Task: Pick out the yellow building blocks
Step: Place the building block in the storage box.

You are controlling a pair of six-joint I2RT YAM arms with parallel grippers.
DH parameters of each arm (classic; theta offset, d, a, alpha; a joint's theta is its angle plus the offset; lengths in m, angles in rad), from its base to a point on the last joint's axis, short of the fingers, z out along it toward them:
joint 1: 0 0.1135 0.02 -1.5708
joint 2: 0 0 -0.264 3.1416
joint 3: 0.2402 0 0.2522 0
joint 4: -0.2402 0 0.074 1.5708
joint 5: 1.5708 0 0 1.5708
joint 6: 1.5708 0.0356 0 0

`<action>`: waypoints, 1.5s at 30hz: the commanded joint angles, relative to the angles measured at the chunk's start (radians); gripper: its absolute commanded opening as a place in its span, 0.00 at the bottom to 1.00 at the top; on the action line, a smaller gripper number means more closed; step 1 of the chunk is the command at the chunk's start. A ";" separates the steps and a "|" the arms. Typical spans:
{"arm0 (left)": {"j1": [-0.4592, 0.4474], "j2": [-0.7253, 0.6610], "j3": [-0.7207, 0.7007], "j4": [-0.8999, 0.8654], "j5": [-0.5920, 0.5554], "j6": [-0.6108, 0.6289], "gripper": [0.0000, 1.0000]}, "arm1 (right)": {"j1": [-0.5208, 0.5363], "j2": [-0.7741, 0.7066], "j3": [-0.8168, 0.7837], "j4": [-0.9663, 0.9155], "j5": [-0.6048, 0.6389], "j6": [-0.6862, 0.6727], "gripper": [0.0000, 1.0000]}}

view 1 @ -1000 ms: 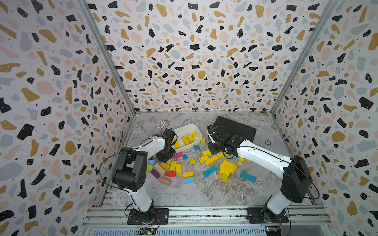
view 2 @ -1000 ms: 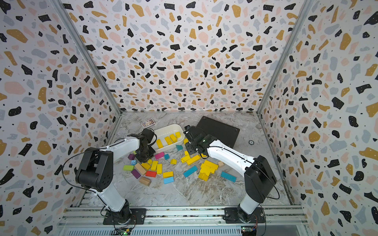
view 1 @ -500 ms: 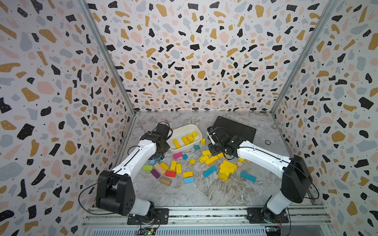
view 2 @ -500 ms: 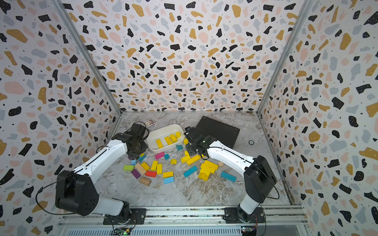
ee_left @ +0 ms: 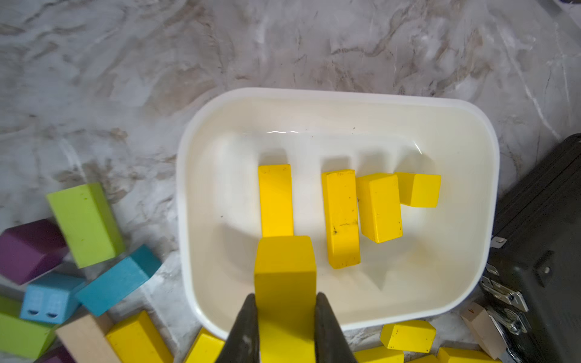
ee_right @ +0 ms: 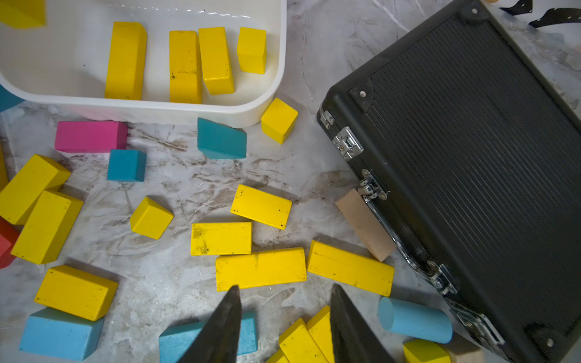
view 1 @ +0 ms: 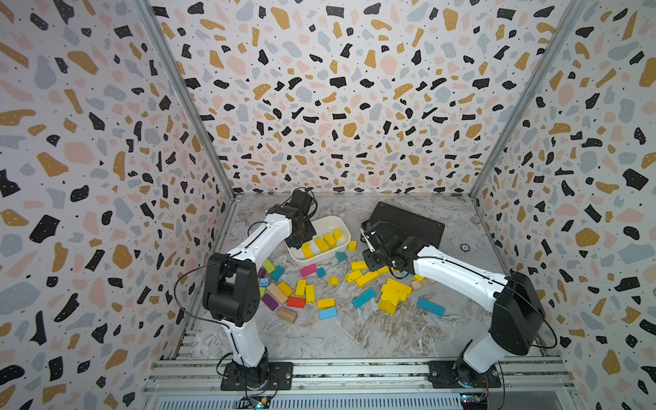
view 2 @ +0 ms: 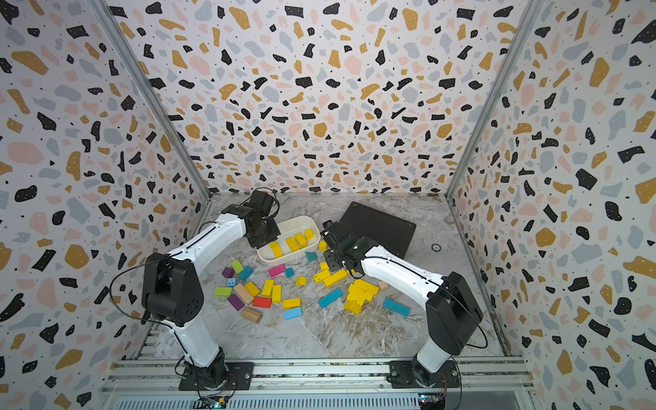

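Observation:
My left gripper (ee_left: 284, 297) is shut on a yellow block (ee_left: 284, 270) and holds it above the near end of the white tray (ee_left: 314, 92). Several yellow building blocks (ee_left: 342, 217) lie inside that tray. In both top views this gripper (view 1: 298, 243) hangs over the tray's (view 2: 298, 219) left end. My right gripper (ee_right: 284, 287) stands open above the table with nothing between its fingers, just short of a long yellow bar (ee_right: 261, 267). More yellow blocks are scattered on the table (view 1: 367, 278), and some are heaped (view 1: 392, 294) beside the right arm.
A black ribbed case (ee_right: 471, 157) lies right of the tray, with a tan block (ee_right: 364, 224) against its latch side. Pink (ee_right: 91, 136), teal (ee_right: 221, 140), green (ee_left: 85, 224), purple (ee_left: 30, 250) and red (view 1: 295, 302) blocks mix with the yellow ones. A light blue cylinder (ee_right: 415, 319) lies near the right gripper.
My left arm has lifted from the block heap at the left and swung back over the tray with a yellow block in its jaws. The right arm has barely moved.

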 commanded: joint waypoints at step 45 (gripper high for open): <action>0.001 -0.324 -0.288 0.261 0.020 0.083 0.50 | -0.004 -0.035 -0.083 -0.149 -0.109 -0.153 0.49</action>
